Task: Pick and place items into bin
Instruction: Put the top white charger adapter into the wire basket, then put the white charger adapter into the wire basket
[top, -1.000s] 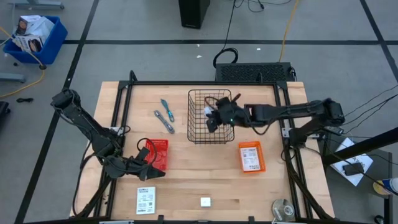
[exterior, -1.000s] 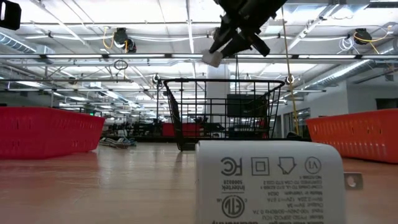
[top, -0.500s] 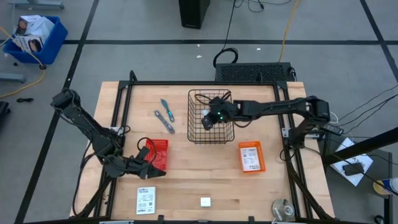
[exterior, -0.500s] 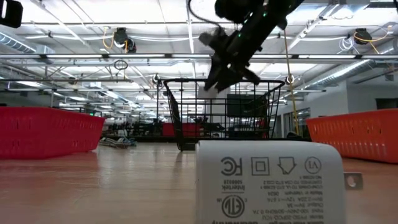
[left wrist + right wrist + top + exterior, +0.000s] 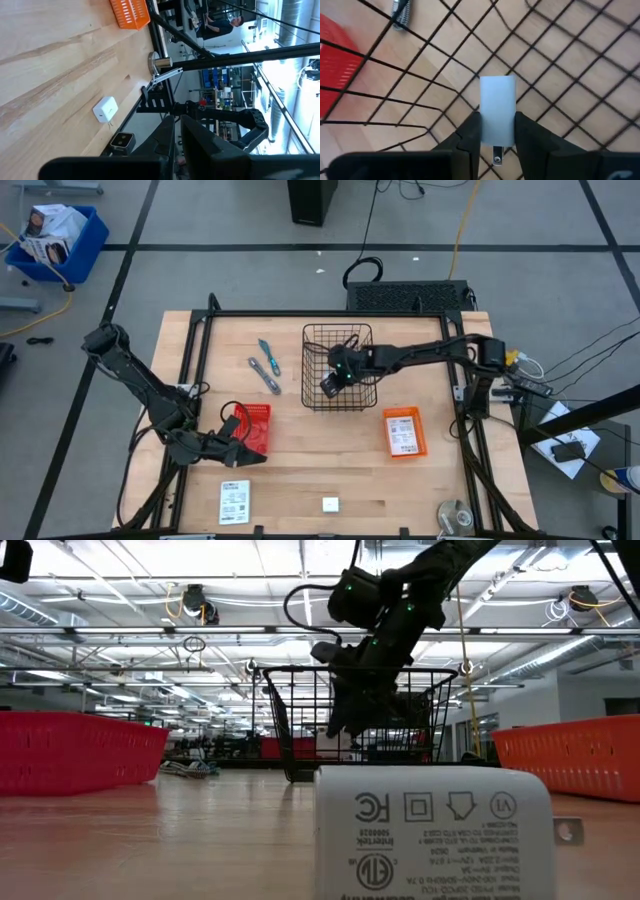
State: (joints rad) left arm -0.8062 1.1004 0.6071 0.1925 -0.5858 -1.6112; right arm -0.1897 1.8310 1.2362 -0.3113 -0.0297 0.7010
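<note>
The right gripper is reaching down inside the black wire basket, fingers clamped on 1 small white block, holding it just above the mesh floor. The left gripper is waiting above the table beside the red bin, its fingers pressed together. On the wooden table, the blue bundled cable and grey bundled cable are lying left of the basket. A white printed card and another white block are sitting near the front edge. An orange bin is sitting right of centre.
</note>
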